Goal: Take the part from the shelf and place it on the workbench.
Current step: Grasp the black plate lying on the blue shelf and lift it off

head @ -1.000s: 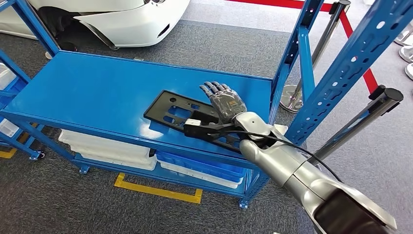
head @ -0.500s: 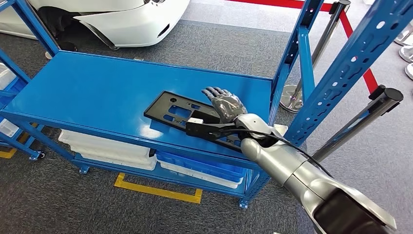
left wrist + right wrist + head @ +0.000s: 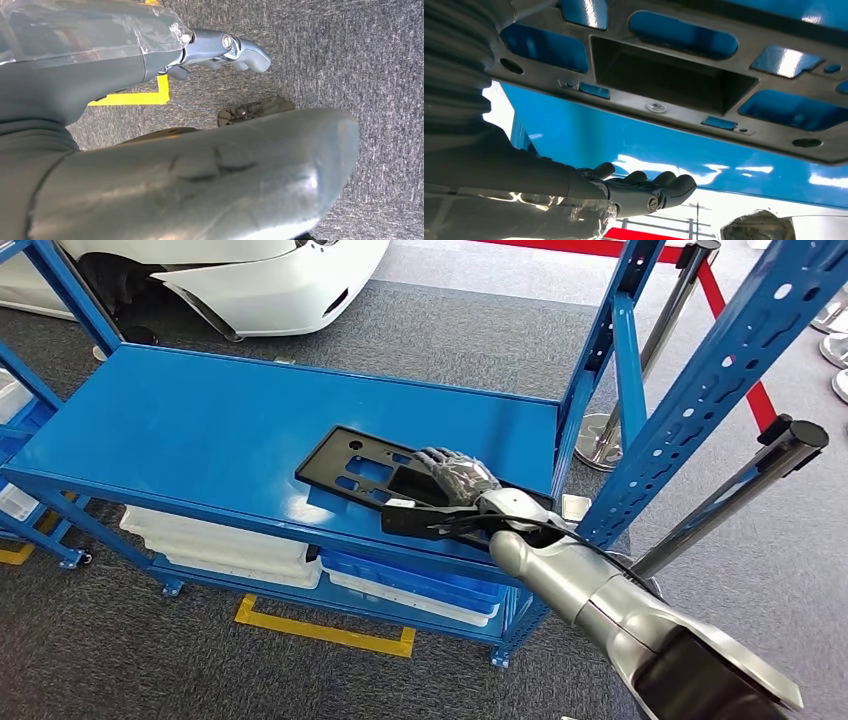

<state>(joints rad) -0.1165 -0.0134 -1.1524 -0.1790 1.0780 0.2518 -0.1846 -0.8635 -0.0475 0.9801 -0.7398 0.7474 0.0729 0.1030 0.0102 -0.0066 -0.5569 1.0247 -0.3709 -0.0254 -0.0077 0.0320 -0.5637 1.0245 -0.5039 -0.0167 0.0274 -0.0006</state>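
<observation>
The right arm (image 3: pixel 600 595) was a smooth silver shell that darkened to a black segment near the shoulder, with a thin black cable running along its upper side. Its right hand (image 3: pixel 462 476) was dark grey under a clear plastic film — the fingers (image 3: pixel 664 186) black and rounded, a small silver screw showing at the knuckle. The left hand (image 3: pixel 220 50) had a grey ribbed cover, a thick grey thumb and the same film.

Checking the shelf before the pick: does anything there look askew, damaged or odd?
Nothing looks damaged. The black plastic part lies flat on the blue shelf, set at an angle to the shelf's edges, near its front right. The right hand is over the part's right end; whether it grips yet is unclear.
</observation>
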